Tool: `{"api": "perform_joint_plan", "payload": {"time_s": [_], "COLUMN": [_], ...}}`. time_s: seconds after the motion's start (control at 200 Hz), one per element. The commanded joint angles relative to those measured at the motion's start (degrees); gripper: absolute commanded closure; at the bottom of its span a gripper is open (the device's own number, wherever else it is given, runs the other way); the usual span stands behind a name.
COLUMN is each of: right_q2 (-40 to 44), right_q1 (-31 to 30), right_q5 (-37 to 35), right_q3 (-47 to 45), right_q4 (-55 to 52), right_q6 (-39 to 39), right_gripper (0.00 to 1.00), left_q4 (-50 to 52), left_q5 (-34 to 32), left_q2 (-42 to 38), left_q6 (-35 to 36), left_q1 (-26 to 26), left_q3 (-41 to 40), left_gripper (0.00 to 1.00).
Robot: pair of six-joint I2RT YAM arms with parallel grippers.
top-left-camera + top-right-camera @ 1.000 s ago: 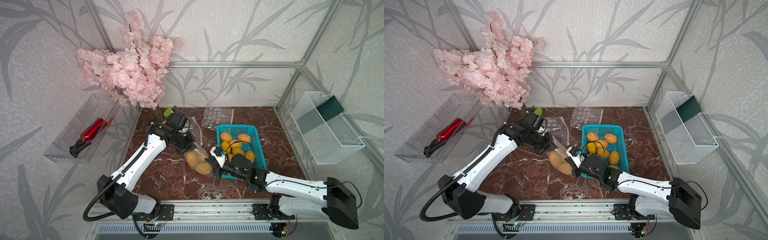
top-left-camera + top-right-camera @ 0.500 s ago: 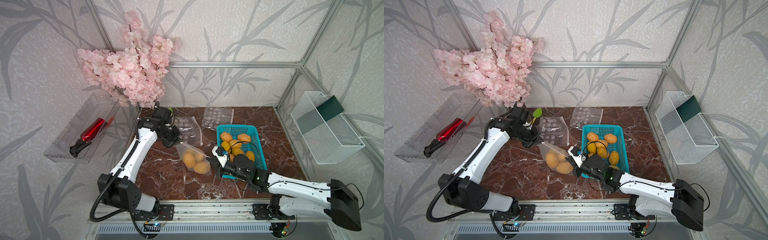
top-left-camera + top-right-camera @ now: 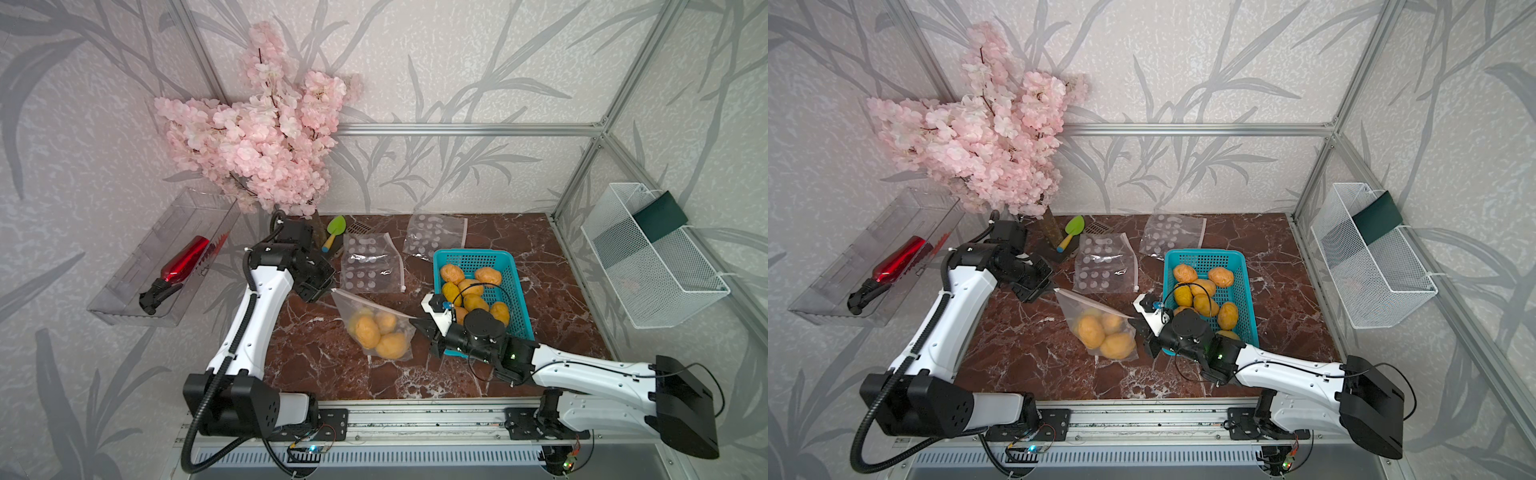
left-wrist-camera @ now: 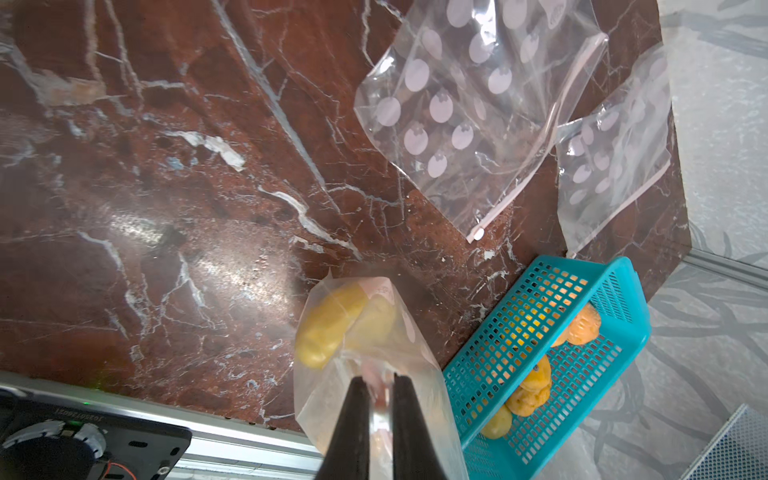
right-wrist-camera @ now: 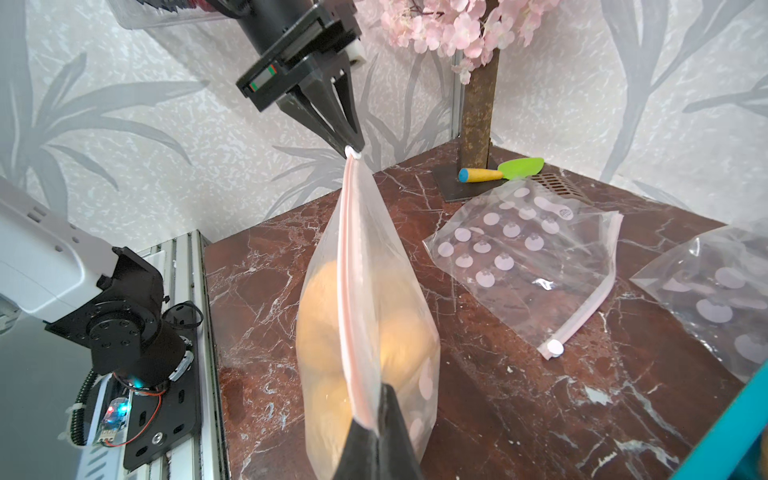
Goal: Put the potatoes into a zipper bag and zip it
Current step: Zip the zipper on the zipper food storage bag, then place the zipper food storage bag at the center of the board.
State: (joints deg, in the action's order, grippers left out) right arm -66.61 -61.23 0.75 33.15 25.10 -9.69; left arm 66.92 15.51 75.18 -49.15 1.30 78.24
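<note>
The left claw (image 3: 330, 291) and right claw (image 3: 413, 320) pinch the zipper bag (image 3: 376, 332) by its ends; the left has drawn outward since; empty bags (image 3: 370, 266) and basket (image 3: 473, 253) lie beside

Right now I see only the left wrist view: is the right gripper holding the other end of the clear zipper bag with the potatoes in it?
Observer: Yes. In a top view the right gripper is shut on the far corner of the clear zipper bag, with its pink strip stretched between the grippers.
Operator: What is my left gripper pinching?
Observer: In the right wrist view the left gripper is shut on the white slider at the strip's end.
Operator: Potatoes outside the bag?
Observer: At least six yellow-orange potatoes lie in the teal plastic basket.
</note>
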Motion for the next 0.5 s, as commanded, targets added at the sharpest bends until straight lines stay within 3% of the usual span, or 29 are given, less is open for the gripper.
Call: {"api": "perform_joint_plan", "payload": {"time_s": [0.0,0.23,0.39,0.45,0.495], "right_q2": [-2.0,-16.1,-24.8,-27.6,-29.4], "right_q1": [-0.2,-0.2,-0.2,-0.2,-0.2], "right_q5": [3.3,14.4,12.6,11.7,10.7], "right_q3": [2.1,13.8,19.5,21.8,24.0], "right_q4": [1.4,-6.3,-10.0,-12.0,-14.7], "right_q6": [-4.4,-11.6,-12.1,-11.8,-11.4], "right_gripper": [1.0,1.0,1.0,0.86,0.67], "left_q4": [1.7,4.0,5.5,5.2,5.0], "left_q5": [-11.2,-19.5,-24.7,-26.4,-27.0], "left_q2": [-6.0,-14.0,-9.4,-6.8,-4.7], "left_q6": [-3.1,-7.0,-6.9,-7.1,-7.2], "left_q1": [-1.2,-1.2,-2.1,-3.1,-4.5], "left_q3": [-1.3,-4.1,-2.6,-2.3,-1.8], "left_gripper": [1.0,1.0,1.0,1.0,1.0]}}
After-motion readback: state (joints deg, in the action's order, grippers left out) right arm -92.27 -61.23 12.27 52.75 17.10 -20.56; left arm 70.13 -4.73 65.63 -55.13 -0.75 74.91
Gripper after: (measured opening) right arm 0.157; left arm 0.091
